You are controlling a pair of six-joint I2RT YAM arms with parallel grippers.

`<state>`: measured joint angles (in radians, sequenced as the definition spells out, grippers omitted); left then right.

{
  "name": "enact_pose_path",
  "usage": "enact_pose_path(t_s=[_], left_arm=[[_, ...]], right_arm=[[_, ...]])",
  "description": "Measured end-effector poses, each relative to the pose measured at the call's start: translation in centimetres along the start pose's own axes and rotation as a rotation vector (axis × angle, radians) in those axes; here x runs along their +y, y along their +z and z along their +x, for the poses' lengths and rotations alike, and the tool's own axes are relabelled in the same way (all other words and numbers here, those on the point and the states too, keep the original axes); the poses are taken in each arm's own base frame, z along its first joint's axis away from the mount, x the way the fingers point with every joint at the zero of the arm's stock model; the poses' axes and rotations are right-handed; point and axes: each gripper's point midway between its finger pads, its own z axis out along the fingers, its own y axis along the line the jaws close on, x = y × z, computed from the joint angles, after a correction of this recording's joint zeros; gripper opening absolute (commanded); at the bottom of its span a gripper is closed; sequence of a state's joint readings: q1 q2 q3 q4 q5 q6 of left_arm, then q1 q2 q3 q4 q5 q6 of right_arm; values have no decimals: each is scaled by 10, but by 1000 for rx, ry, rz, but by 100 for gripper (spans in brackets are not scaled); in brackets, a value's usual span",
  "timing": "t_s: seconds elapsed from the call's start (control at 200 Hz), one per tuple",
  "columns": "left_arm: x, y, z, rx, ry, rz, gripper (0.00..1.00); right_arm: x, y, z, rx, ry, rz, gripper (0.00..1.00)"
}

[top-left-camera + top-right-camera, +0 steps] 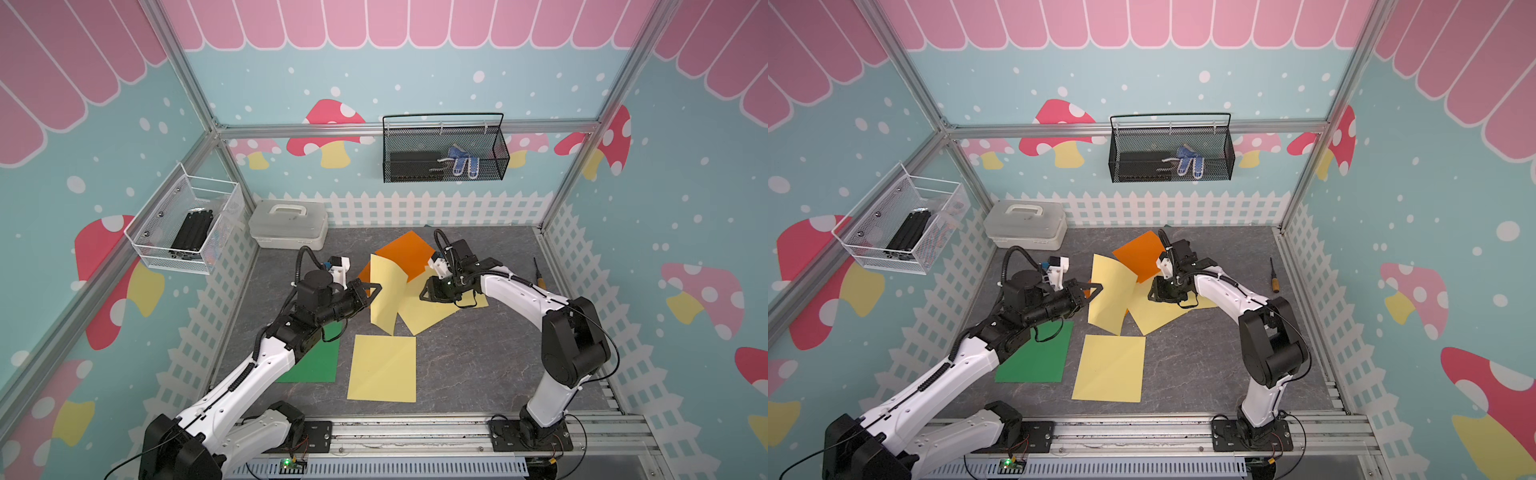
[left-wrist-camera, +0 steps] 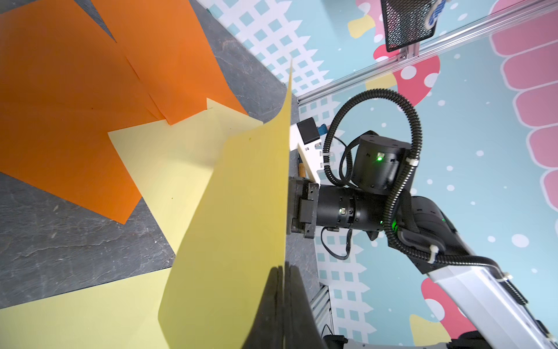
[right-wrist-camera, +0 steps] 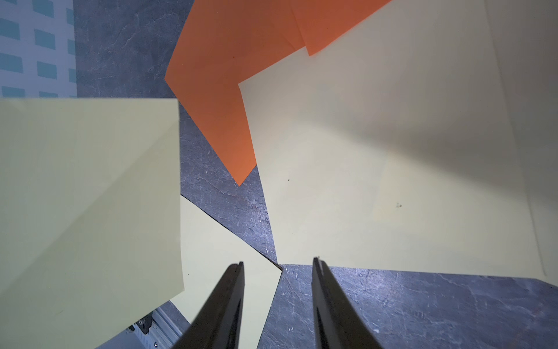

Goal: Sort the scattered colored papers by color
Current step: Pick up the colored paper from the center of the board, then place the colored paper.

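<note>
Left fingers (image 2: 271, 308) pinching raised yellow sheet (image 2: 235, 226), right fingers (image 3: 229, 302) parted above table (image 3: 422, 302)

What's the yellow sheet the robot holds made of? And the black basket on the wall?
The pale yellow rectangular sheet pinched in the left tool looks like thin matte paper: it curves without creasing. The black wall basket looks like painted metal mesh, probably: tiny see-through holes, stiff wire rim.

Teal mushroom-print walls (image 1: 415, 83); grey marbled floor (image 1: 478, 361); black mesh basket (image 1: 409, 141) on back wall.
</note>
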<state>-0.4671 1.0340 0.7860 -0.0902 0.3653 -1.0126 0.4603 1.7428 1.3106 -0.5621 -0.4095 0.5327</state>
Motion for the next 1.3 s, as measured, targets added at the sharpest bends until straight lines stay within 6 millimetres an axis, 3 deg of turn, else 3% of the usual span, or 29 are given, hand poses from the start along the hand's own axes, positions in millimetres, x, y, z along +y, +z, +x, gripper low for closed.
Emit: enact_pose_path(t_s=[0.22, 0.405, 0.65, 0.826, 1.126, 1.301], left_arm=[[-17, -1, 21, 16, -39, 20, 0], [-18, -8, 61, 76, -54, 1, 0], [40, -30, 110, 96, -138, -95, 0], [68, -41, 113, 48, -198, -143, 0], [115, -38, 134, 71, -248, -257, 0], [114, -42, 131, 53, -253, -240, 0]], right_arm=[[6, -21, -1, -59, -19, 3, 41], [6, -33, -3, -97, -22, 21, 41], [-4, -29, 6, -88, -9, 49, 41], [-5, -27, 7, -87, -2, 49, 41], [-5, -27, 6, -92, -4, 48, 41], [-5, -26, 6, -91, -4, 48, 41]])
